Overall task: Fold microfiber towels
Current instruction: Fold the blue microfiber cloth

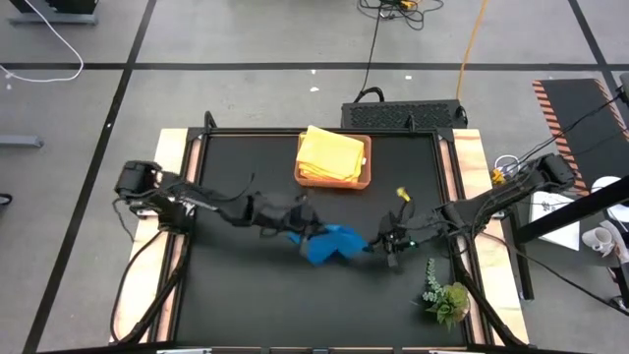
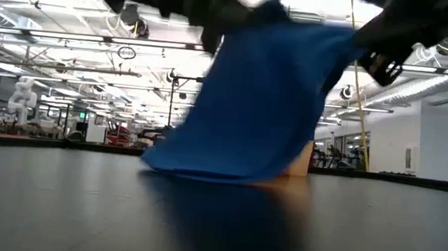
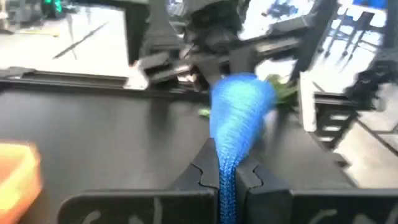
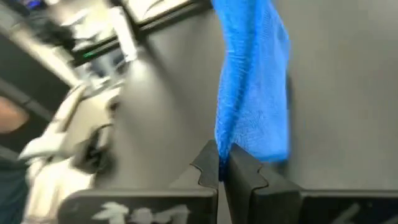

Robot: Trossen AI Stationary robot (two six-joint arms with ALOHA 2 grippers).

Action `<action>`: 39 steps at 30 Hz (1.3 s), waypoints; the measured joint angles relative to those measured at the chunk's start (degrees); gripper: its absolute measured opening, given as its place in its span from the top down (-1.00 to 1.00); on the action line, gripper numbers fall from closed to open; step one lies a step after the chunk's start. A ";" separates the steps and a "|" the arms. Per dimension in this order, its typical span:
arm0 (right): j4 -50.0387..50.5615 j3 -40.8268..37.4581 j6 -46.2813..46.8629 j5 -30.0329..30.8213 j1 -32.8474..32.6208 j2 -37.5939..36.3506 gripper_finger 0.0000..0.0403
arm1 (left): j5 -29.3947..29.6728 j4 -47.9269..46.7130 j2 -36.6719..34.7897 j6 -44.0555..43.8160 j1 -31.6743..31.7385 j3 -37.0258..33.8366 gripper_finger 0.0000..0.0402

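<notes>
Two grippers hold one blue towel (image 1: 329,243) between them, just below the middle of the high frame. Left gripper (image 1: 303,232) is clamped shut on the towel's left edge; its wrist view shows the cloth pinched tight between the fingers (image 3: 205,176). Right gripper (image 1: 378,242) is likewise closed on the towel's right edge, cloth caught between its fingers (image 4: 208,163). In the low view the towel hangs from both grips at the top of the frame, its lower hem resting on the black table (image 1: 246,295). Yellow towel (image 1: 330,154) lies in the brown tray (image 1: 364,181), upper centre. Plant sprig (image 1: 444,297) sits at lower right, well apart from the blue towel.
</notes>
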State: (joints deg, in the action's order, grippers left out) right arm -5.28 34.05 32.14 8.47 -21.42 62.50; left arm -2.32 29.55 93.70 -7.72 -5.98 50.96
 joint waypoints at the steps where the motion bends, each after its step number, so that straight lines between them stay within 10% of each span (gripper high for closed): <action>1: 0.24 0.96 -0.28 -1.29 -0.60 0.21 1.00 | 1.18 -1.02 -1.31 -0.09 -1.83 -0.12 1.00; 16: -20.62 8.98 -1.43 -10.12 -8.84 6.64 1.00 | 14.88 -4.45 -11.36 -10.34 -23.03 3.12 0.99; 22: -12.89 8.58 2.06 -9.77 -6.11 6.56 1.00 | 14.32 -12.08 -11.61 -10.98 -17.36 1.27 0.98; 39: -3.36 -2.10 2.19 -4.65 15.68 6.62 1.00 | 2.86 8.76 -2.76 -0.05 7.40 -17.41 0.96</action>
State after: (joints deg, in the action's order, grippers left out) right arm -8.65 31.94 34.33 3.82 -5.74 69.13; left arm 0.54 38.31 90.93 -7.77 1.42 33.55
